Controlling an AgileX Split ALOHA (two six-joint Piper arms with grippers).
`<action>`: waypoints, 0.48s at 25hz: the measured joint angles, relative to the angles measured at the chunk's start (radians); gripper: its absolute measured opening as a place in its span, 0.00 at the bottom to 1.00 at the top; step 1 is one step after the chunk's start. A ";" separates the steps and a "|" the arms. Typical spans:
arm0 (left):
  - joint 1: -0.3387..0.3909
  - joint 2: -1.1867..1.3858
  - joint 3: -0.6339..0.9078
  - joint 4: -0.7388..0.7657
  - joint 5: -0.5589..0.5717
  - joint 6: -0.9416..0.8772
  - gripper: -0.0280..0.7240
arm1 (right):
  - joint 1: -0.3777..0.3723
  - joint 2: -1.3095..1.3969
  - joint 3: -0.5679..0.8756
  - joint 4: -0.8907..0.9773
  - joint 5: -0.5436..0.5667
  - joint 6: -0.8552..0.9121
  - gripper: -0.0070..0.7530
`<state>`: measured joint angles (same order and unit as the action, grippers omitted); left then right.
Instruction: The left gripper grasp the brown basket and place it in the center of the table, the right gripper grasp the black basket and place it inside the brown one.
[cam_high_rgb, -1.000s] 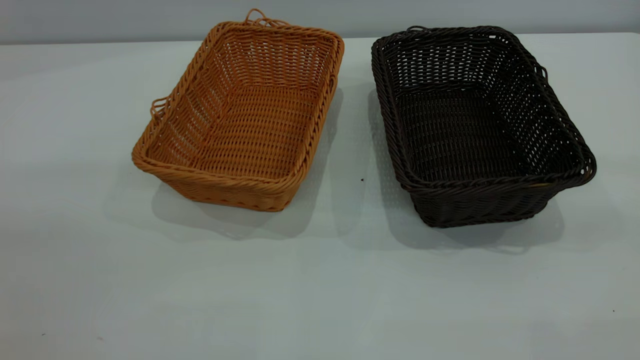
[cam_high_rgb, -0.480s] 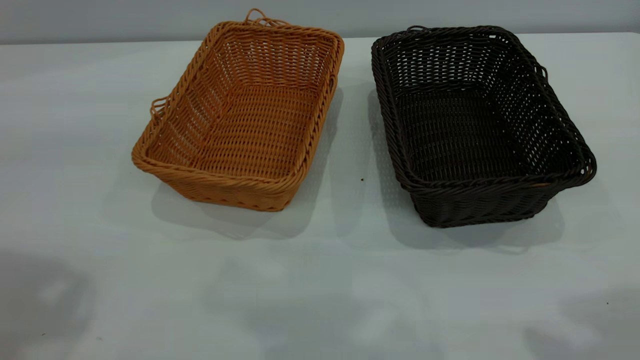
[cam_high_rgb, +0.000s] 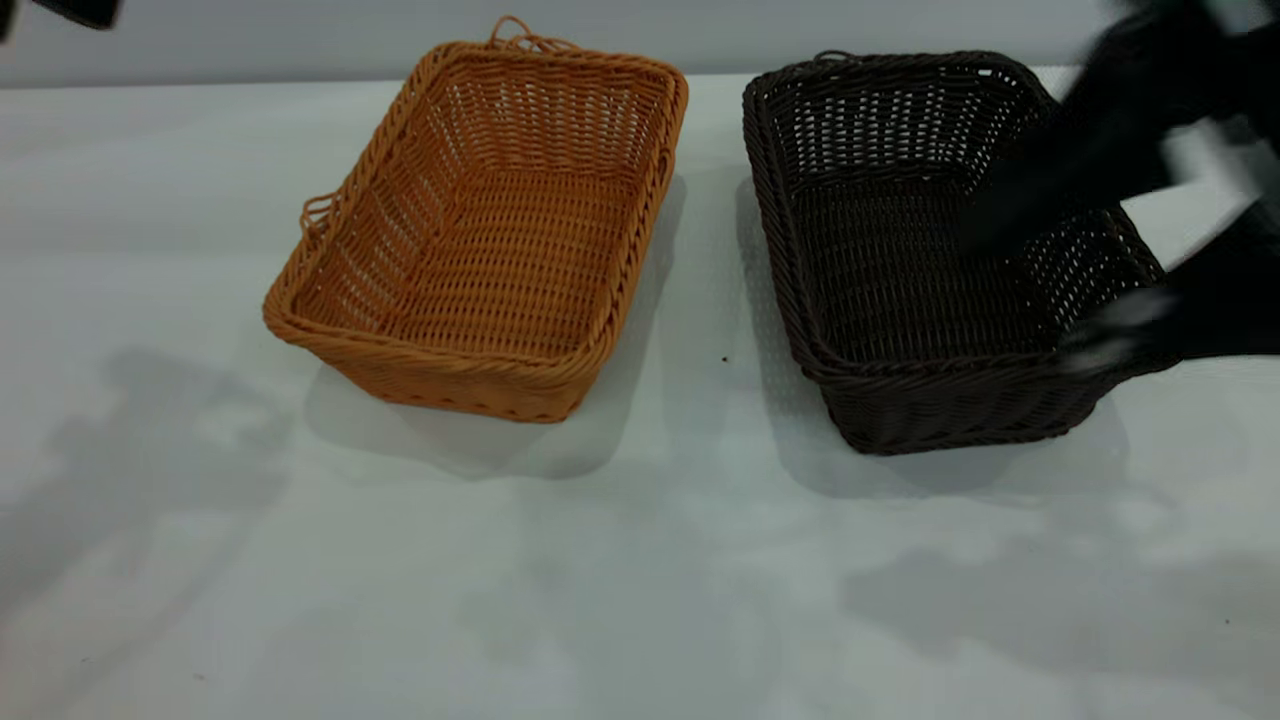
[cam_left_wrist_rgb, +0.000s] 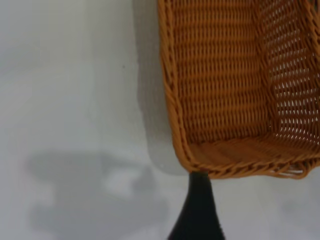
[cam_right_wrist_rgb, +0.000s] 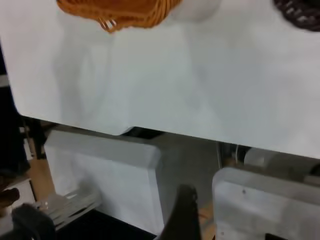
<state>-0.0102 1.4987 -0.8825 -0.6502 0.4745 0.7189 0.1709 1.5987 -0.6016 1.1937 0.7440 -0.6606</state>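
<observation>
The brown basket (cam_high_rgb: 470, 250) stands on the white table (cam_high_rgb: 640, 560), left of the middle. The black basket (cam_high_rgb: 900, 270) stands to its right, a narrow gap apart. My right gripper (cam_high_rgb: 1060, 285) comes in blurred from the upper right and hangs over the black basket's right side. Whether it touches the rim I cannot tell. Only a dark piece of my left arm (cam_high_rgb: 65, 10) shows in the top left corner, away from both baskets. In the left wrist view, the brown basket (cam_left_wrist_rgb: 225, 90) lies just ahead of a dark part of my left gripper (cam_left_wrist_rgb: 197, 212).
The right wrist view looks past the table's edge (cam_right_wrist_rgb: 125, 131) to white blocks (cam_right_wrist_rgb: 105, 170) below it. A corner of the brown basket (cam_right_wrist_rgb: 120, 12) and a bit of the black basket (cam_right_wrist_rgb: 300, 12) show there. Bare tabletop lies in front of both baskets.
The right arm has swept in from the upper right over the black basket. A piece of the left arm has appeared top left. Arm shadows have spread on the table. Neither basket has moved.
</observation>
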 joint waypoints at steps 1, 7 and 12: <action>-0.004 0.015 -0.009 -0.007 0.000 0.017 0.75 | 0.039 0.033 -0.021 0.017 -0.042 0.032 0.79; -0.035 0.044 -0.037 -0.017 -0.012 0.040 0.75 | 0.088 0.235 -0.053 0.324 -0.200 0.127 0.79; -0.037 0.045 -0.038 -0.018 -0.022 0.043 0.75 | 0.089 0.367 -0.087 0.562 -0.203 0.088 0.79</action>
<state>-0.0468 1.5434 -0.9202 -0.6683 0.4524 0.7616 0.2603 1.9661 -0.6882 1.7557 0.5410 -0.5728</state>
